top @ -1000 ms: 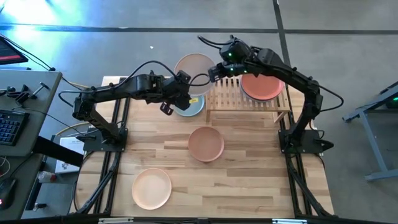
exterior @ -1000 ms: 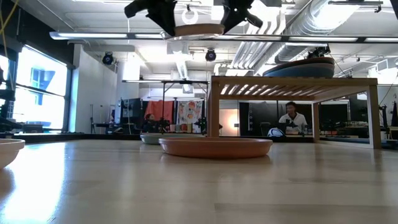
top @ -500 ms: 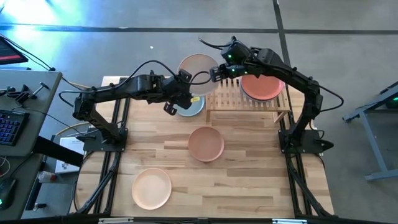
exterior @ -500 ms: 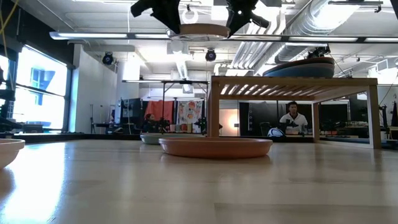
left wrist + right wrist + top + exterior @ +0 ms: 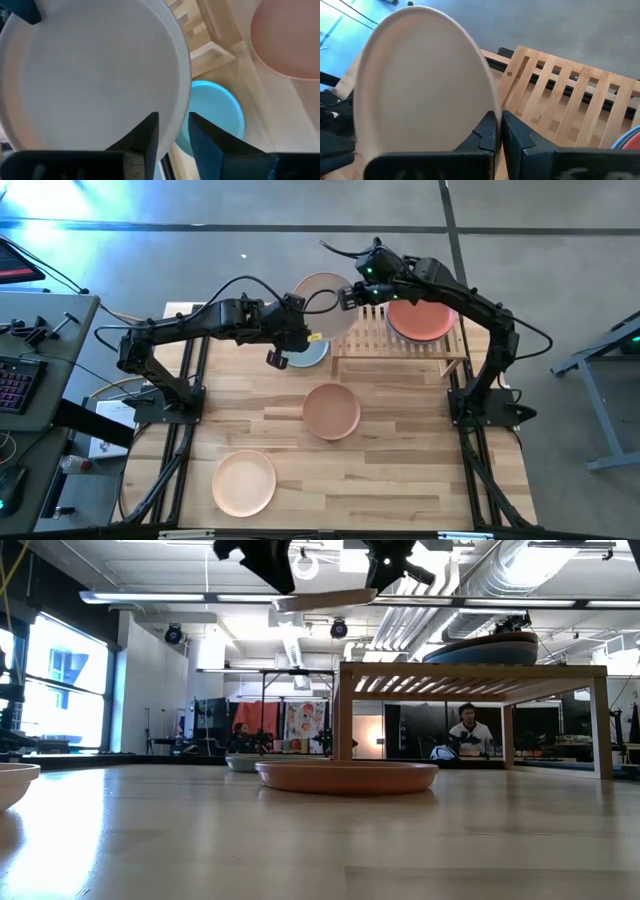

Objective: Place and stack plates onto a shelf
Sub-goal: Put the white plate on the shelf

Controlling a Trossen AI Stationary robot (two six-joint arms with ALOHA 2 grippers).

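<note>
Off-white plate [image 5: 322, 300]: hanging in mid-air near the table's far edge, just left of the shelf [image 5: 400, 338].
Left gripper [image 5: 293, 330]: releasing its near-left rim.
Right gripper [image 5: 350, 293]: pinching its right rim.
Handover: left arm should be letting go only once the right grip looks secure.
Landing spot: bare slats beside the pink plate [image 5: 420, 318].

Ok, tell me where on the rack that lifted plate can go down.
The rack's left half is bare slats. Its right half holds the plate stack. The lifted plate hangs just left of the rack, pinched by the right end effector.
</note>
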